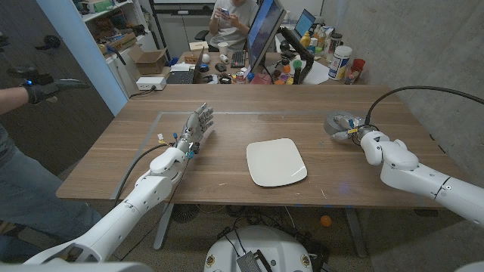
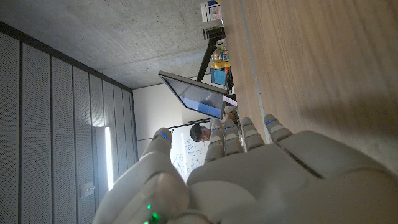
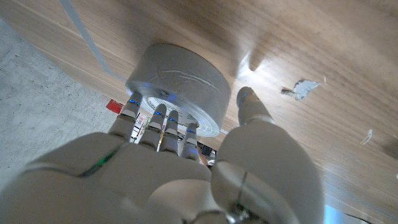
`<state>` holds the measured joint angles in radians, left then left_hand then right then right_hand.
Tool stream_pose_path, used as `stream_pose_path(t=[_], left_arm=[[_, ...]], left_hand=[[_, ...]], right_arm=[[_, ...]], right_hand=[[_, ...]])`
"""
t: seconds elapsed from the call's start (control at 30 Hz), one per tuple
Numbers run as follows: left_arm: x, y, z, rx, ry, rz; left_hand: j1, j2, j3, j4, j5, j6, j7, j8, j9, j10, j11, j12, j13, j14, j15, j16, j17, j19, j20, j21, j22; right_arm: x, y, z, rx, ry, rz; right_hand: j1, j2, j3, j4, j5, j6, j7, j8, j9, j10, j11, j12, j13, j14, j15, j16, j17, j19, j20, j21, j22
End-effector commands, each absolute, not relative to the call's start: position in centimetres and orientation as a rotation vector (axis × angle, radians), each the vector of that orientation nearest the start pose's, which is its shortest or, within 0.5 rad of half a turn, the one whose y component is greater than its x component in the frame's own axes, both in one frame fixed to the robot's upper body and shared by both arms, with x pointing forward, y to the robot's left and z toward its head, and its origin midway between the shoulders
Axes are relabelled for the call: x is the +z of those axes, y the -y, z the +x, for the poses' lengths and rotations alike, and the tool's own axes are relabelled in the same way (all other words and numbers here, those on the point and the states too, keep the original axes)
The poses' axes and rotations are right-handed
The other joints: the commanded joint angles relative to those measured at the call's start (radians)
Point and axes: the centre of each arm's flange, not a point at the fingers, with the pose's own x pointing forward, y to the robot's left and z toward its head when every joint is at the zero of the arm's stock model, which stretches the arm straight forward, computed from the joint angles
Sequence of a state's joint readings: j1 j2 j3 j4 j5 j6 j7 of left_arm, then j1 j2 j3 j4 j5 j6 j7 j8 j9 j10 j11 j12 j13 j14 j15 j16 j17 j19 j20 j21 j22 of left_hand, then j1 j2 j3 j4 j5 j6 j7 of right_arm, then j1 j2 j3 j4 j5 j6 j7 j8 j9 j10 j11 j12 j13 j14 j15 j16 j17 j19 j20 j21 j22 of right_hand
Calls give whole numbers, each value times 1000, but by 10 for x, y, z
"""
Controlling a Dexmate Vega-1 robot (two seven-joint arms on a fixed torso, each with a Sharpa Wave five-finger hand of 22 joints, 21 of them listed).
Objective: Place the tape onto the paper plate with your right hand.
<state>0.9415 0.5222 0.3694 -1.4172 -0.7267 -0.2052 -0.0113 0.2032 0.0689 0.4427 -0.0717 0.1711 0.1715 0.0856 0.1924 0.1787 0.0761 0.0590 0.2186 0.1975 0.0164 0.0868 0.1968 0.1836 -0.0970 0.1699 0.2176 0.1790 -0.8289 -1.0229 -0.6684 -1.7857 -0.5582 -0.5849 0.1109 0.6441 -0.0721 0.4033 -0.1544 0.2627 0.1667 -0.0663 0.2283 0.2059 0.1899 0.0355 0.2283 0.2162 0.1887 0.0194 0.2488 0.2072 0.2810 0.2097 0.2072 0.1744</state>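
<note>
Right robot hand (image 1: 354, 133) cups the grey roll of tape (image 3: 180, 84) near the table's (image 1: 227, 170) right edge — fingers around it, grip unclear; white paper plate (image 1: 276, 162) waits mid-table.

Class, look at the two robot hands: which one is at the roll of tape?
The right robot hand, at the table's far right, with its fingers on the tape. The left robot hand stands apart, left of the paper plate.

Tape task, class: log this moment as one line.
right hand at tape, grip unclear | tape on table, off paper plate | left hand holds nothing
</note>
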Motion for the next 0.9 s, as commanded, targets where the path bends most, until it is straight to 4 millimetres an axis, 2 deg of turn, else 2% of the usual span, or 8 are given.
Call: stream_pose_path(t=[0.03,0.2,0.33,0.43,0.5,0.6,0.67,0.9], left_arm=[[-67,-268,640,-259,488,-125],[-67,-268,639,-257,489,-128],[-67,-269,638,-254,490,-132],[-67,-270,637,-253,491,-134],[-66,-270,637,-252,491,-133],[-66,-270,636,-253,492,-133],[-65,-270,636,-253,491,-132],[-65,-268,637,-257,489,-133]], left_hand=[[-7,3,1,-8,2,7,-3,1,5,5,-2,2,4,8,6,0,4,1,7,-6,5],[-7,3,1,-8,2,8,-3,1,5,7,0,2,4,10,8,0,4,2,7,-7,5],[-8,4,1,-9,2,10,-2,2,5,6,-5,2,4,11,9,0,4,2,7,-7,5],[-8,4,1,-9,2,11,-1,2,5,5,-4,1,4,11,10,0,4,1,7,-8,5],[-8,4,1,-9,2,13,-1,3,5,6,-4,2,4,13,10,1,4,2,7,-7,5],[-8,4,2,-9,2,14,-3,3,5,5,-2,1,4,14,11,1,4,2,8,-8,5],[-9,5,2,-9,2,15,-3,3,5,6,-2,2,5,14,11,1,4,2,8,-8,5],[-9,5,2,-10,2,16,-2,3,5,6,-4,1,5,15,11,1,4,1,8,-8,5]], right_arm=[[-46,366,611,-206,34,-1546],[-54,369,617,-216,14,-1520],[-63,371,621,-238,19,-1508],[-69,371,622,-268,32,-1500],[-72,370,623,-292,47,-1498],[-75,369,624,-309,71,-1492],[-76,367,623,-329,87,-1490],[-74,366,618,-381,152,-1476]], right_hand=[[3,-5,12,5,9,31,12,2,2,36,0,13,4,64,-4,23,3,36,1,11,3],[22,0,31,0,16,94,11,21,6,97,-13,27,5,153,-20,47,2,87,-1,18,3],[65,10,63,-10,21,156,4,43,15,162,-27,45,14,230,-40,66,3,143,-2,25,3],[102,19,92,-13,20,211,-3,65,25,226,-44,64,22,318,-62,90,4,194,-8,31,1],[133,27,117,-13,18,263,-14,87,36,298,-55,86,30,397,-98,112,7,230,-20,30,0],[172,42,133,-13,10,343,-30,124,51,368,-77,109,41,507,-142,160,25,276,-58,32,0],[194,50,134,-16,6,379,-36,142,58,411,-91,126,46,536,-158,178,37,289,-67,31,0],[292,85,140,-20,-18,571,-57,245,96,565,-142,190,69,659,-208,253,87,357,-123,36,0]])
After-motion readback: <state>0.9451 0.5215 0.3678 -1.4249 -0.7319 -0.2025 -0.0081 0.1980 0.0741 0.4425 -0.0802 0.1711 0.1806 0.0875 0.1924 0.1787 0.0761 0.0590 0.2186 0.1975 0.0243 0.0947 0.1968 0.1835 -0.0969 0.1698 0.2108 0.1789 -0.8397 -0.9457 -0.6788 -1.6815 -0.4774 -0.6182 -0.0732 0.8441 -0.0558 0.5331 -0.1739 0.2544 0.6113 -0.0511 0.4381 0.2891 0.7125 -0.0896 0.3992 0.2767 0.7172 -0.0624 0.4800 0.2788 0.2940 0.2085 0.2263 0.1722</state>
